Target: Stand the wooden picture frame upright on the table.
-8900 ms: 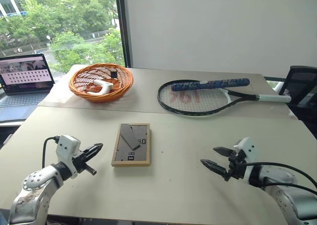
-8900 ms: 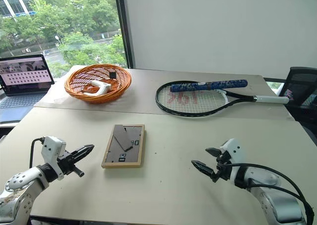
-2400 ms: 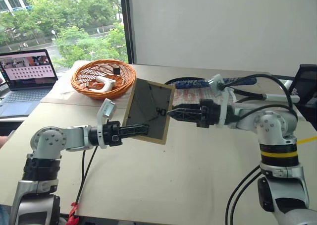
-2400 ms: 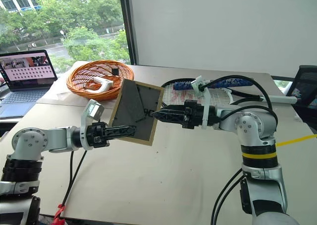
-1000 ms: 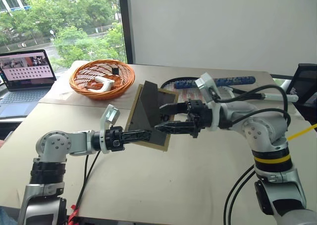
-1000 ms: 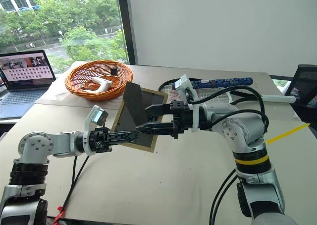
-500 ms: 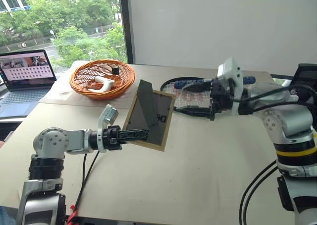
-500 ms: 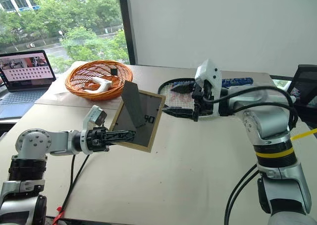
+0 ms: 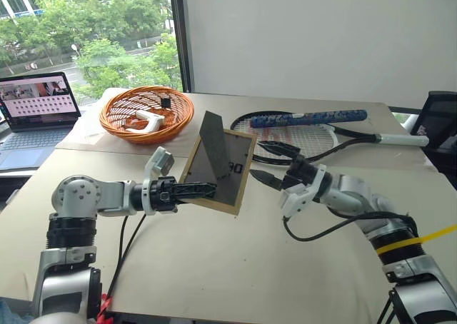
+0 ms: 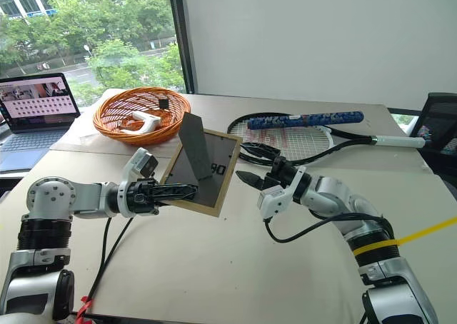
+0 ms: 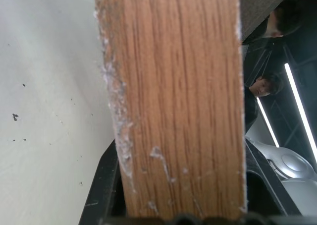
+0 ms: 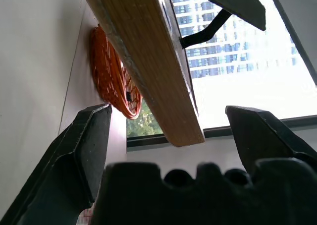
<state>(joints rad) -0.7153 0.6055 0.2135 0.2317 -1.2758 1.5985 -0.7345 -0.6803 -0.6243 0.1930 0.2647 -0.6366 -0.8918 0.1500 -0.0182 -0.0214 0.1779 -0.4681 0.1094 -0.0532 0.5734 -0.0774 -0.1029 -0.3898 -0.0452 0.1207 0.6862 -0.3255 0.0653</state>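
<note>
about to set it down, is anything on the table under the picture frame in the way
Nothing visible. The left gripper holds the wooden picture frame tilted, stand folded out, over bare table. The tennis racket and orange basket lie farther back. The open right gripper is just beside the frame.

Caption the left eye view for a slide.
Left hand holds the wooden picture frame tilted above the table, stand unfolded; right hand open beside it.

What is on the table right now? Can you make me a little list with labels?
frame: wooden picture frame, tilted, dark back toward the camera, stand folded out
holder: left gripper, jaws shut on the frame's lower edge
other gripper: right gripper, jaws open, beside the frame, not touching it
table: pale beige
also there: orange basket, tennis racket, laptop
</note>
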